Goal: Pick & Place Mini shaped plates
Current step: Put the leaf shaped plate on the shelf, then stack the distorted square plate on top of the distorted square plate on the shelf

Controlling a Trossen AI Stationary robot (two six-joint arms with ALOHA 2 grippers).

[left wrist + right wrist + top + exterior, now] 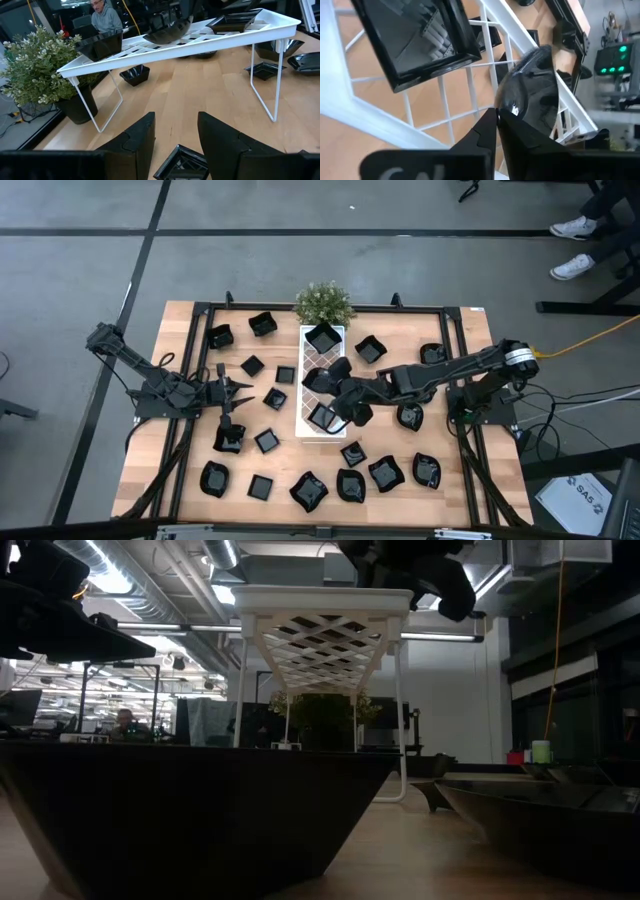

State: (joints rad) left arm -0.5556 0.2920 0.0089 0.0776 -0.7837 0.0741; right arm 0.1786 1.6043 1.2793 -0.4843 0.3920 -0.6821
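The long white lattice tray [308,350] stands on thin legs mid-table. Two square mini shaped plates [323,337] [322,417] lie on it. My right gripper [498,117] reaches over the tray's middle from the table's right, shut on a rounded glossy black plate [532,85], also visible from the left wrist [167,31]. My left gripper [175,135] waits open, well above the table's left [243,391], pointing at the tray, above a square plate [182,162] without touching it. Several more black plates lie around the tray. My right gripper pinches the rounded plate's rim [507,107] between its two fingers, slanting down from the table's right. The plate tilts away from the fingers, its rounded outer side [540,75] showing. Its underside appears to rest on the tray's lattice [200,42].
A small potted plant [323,302] stands at the tray's far end. A row of plates [310,488] lines the near side. A black rail frame [196,360] borders the wooden top. A person [102,17] sits beyond the table.
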